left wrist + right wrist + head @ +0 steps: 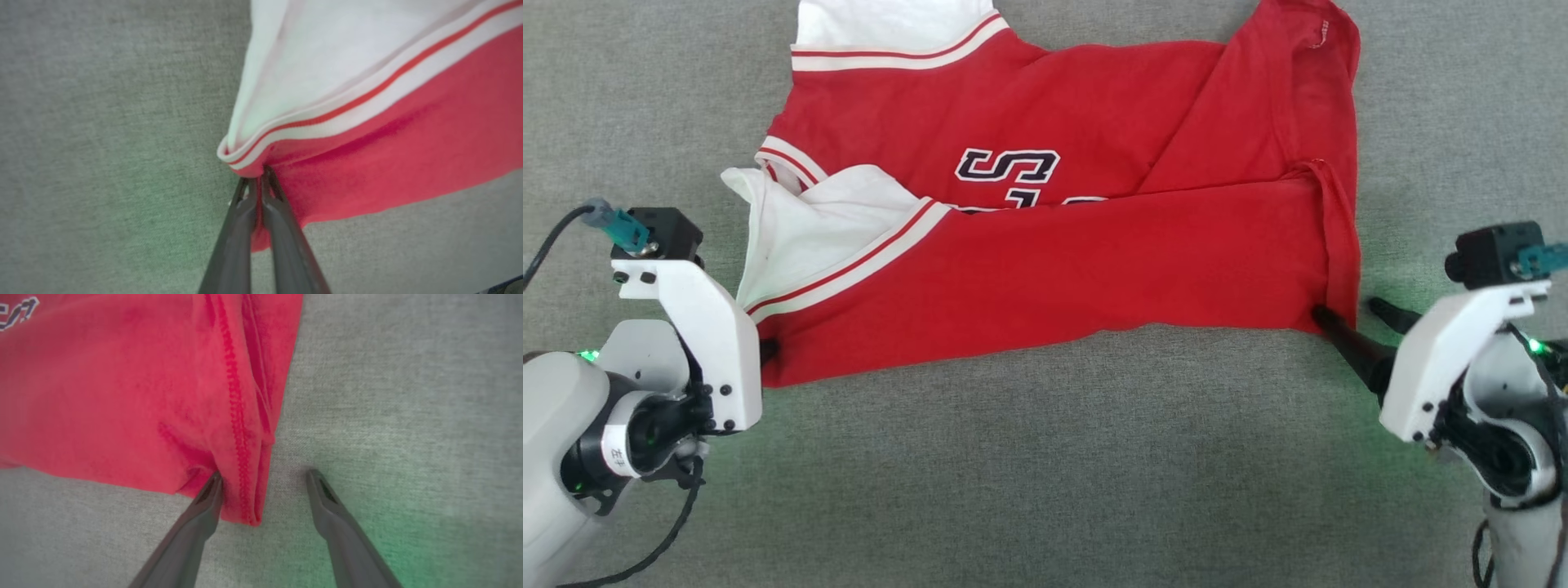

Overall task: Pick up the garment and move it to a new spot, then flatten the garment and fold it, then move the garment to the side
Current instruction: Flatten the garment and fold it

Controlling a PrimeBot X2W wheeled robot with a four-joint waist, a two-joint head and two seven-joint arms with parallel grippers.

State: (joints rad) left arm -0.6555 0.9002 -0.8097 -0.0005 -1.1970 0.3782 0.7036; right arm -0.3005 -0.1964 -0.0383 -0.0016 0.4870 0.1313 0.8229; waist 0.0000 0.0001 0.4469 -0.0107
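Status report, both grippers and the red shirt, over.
Left gripper shut on garment corner. Right gripper open, fingers astride hem corner. Garment folded over on grey surface. No obstacles seen.

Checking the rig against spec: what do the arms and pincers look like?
Both arms are pale grey with white angular wrist brackets, each carrying a small black camera block with a teal connector. The left pincer and right pincer have two long, thin, dark grey fingers. Black cables trail off; green lights glow at the wrists; the left wrist bears a white label band.
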